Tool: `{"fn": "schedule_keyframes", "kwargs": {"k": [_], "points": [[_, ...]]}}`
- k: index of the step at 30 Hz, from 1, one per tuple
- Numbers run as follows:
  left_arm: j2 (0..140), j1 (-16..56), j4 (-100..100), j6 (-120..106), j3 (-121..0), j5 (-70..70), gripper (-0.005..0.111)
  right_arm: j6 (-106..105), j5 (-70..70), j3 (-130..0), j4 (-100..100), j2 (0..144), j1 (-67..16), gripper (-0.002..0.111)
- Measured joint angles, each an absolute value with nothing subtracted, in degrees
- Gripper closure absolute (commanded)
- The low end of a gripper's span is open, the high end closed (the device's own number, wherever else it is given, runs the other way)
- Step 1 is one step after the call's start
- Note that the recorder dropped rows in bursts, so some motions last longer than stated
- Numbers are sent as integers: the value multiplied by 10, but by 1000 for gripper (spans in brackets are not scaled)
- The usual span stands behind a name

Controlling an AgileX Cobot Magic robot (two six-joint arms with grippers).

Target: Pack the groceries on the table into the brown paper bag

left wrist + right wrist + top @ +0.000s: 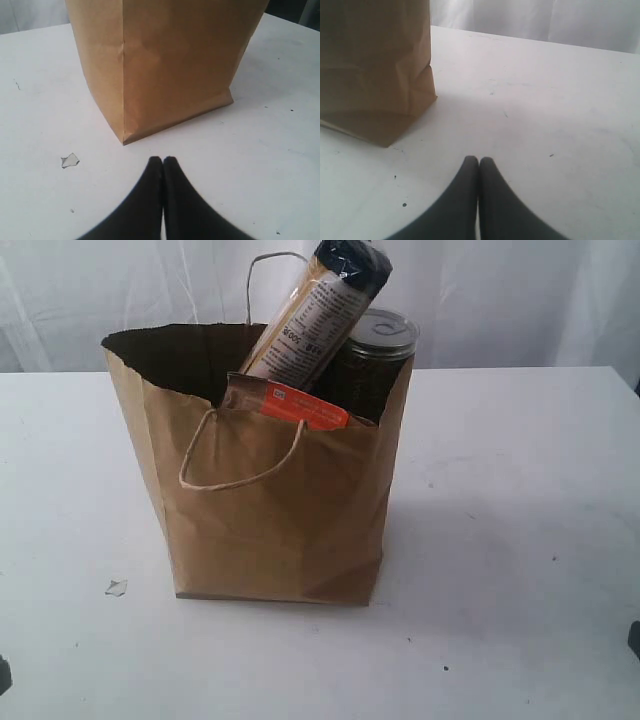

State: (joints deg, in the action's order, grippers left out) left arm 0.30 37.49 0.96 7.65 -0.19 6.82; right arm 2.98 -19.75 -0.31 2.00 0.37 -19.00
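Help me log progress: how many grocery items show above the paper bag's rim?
3. The pasta packet leans out of the brown paper bag, the dark can stands right of it, and the brown-orange pouch sits at the front rim. Others may hide inside.

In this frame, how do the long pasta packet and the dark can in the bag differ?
The long pasta packet leans tilted; the dark can stands upright. The packet rises higher than the can. The packet is slim with a dark end; the can is wider with a silver pull-tab lid. Both stick out of the brown paper bag.
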Motion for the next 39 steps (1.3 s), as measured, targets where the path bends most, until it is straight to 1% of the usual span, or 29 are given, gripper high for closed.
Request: {"fn": "schedule_keyframes", "kwargs": {"k": [3, 5, 16, 21, 28, 39], "points": [[3, 352, 10, 76, -2, 69, 107, 30, -197, -3, 20, 4, -190, 108], [3, 324, 10, 76, -2, 69, 107, 30, -197, -3, 20, 4, -190, 108], [3, 124, 10, 76, -2, 70, 107, 30, -197, -3, 20, 4, -190, 108], [3, 55, 10, 76, -2, 70, 107, 30, -197, -3, 20, 4, -190, 108], [3, 6, 10, 76, -2, 70, 107, 30, -197, -3, 20, 4, -190, 108], [3, 1, 10, 76, -2, 70, 107, 30, -197, -3, 20, 4, -190, 108]]}}
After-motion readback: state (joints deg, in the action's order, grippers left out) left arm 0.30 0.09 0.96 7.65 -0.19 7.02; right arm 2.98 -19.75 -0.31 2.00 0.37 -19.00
